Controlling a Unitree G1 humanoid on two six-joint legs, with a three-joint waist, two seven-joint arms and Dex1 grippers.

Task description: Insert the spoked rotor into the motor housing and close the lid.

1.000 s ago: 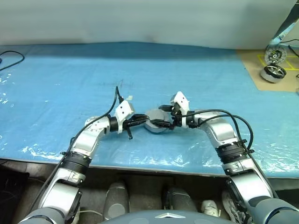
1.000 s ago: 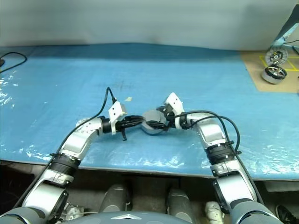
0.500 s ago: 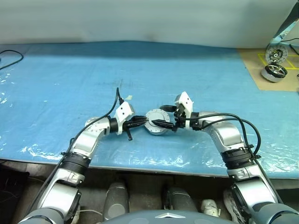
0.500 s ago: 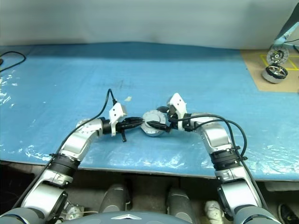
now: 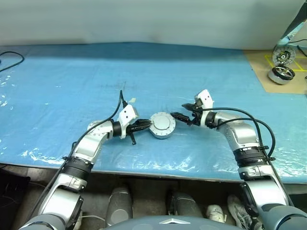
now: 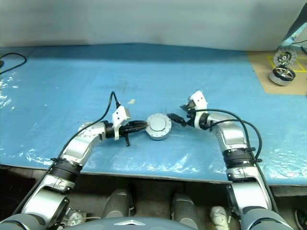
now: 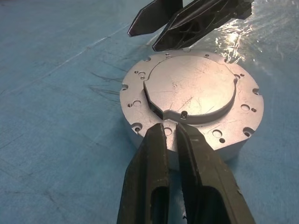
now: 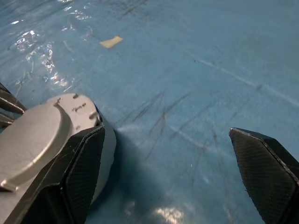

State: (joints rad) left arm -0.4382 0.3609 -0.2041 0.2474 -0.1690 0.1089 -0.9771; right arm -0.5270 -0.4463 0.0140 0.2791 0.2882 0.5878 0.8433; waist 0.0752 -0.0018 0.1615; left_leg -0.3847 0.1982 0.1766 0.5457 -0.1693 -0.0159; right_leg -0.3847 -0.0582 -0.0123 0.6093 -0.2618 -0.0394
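Landmark: the motor housing point(image 5: 161, 125), sitting on the blue table cover point(image 5: 72, 81) near its front edge, lid point(image 7: 191, 91) down flat on top, so the rotor isn't visible and I judge it's already inside.

Left of the housing: my left gripper point(image 5: 145, 124), jaws pinched closed with nothing between them, tips resting against the housing's left rim. In the left wrist view the two fingers point(image 7: 154, 158) sit at the lid's edge, right by the small notch. My read: it's there as a brace, pinning the housing so it doesn't skate on the slick plastic while the lid seats.

Right of the housing: my right gripper point(image 5: 184, 118), jaws spread wide and empty, just beside the housing's right side, not touching as far as I can tell. Right wrist view shows one finger point(image 8: 84, 168) next to the housing wall, the other well out over bare cover. Looks like a release pose; lid seems done, though full seating can't be confirmed.

Room: open blue cover behind the housing and off to both sides. Front table edge is near the housing, so little slack that way. Far right of the housing, well apart, shiny silver motors point(image 5: 280, 73) on a brown board.
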